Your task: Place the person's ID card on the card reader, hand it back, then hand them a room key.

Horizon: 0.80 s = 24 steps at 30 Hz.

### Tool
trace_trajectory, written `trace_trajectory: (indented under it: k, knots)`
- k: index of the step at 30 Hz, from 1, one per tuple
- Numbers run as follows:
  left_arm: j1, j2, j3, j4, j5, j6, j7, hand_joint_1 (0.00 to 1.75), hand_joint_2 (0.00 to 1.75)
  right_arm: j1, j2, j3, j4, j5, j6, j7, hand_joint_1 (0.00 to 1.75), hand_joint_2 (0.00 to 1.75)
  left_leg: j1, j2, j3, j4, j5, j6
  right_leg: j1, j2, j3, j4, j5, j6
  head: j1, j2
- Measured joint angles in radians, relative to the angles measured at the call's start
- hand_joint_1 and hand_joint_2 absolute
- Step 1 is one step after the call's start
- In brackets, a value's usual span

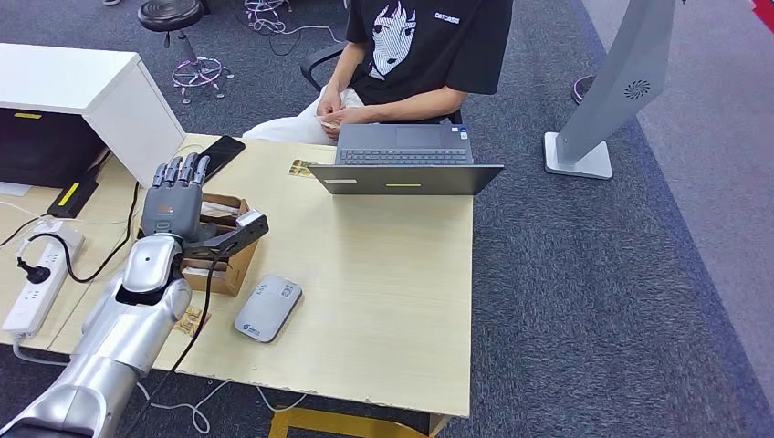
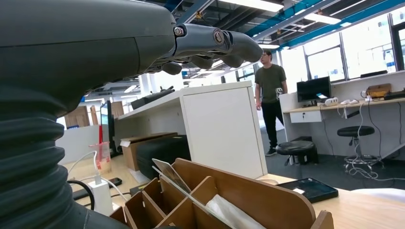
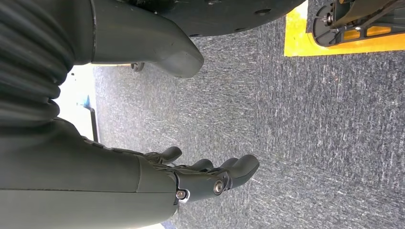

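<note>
Left hand [image 1: 175,203] partly over organizer [image 1: 230,265]

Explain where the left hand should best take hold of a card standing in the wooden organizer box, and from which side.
Grip the card's free upper edge, coming down from above. In the left wrist view it leans tilted in a slot of the wooden organizer box, its lower part hidden between dividers, so only the top is exposed. The left hand hovers over the box, fingers apart.
</note>
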Motion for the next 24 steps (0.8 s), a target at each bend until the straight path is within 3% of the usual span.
trace_trajectory:
  k: [24]
  knots:
    - [-0.024, -0.008, 0.000, 0.106, 0.021, 0.004, -0.008, 0.00, 1.75, -0.002, 0.000, 0.017, 0.000, -0.013, 0.002, 0.003, 0.00, 1.75, 0.000, 0.000, 0.000, 0.000, 0.000, 0.000, 0.000, 0.000, 0.000, 0.000, 0.000, 0.000, 0.000, 0.000]
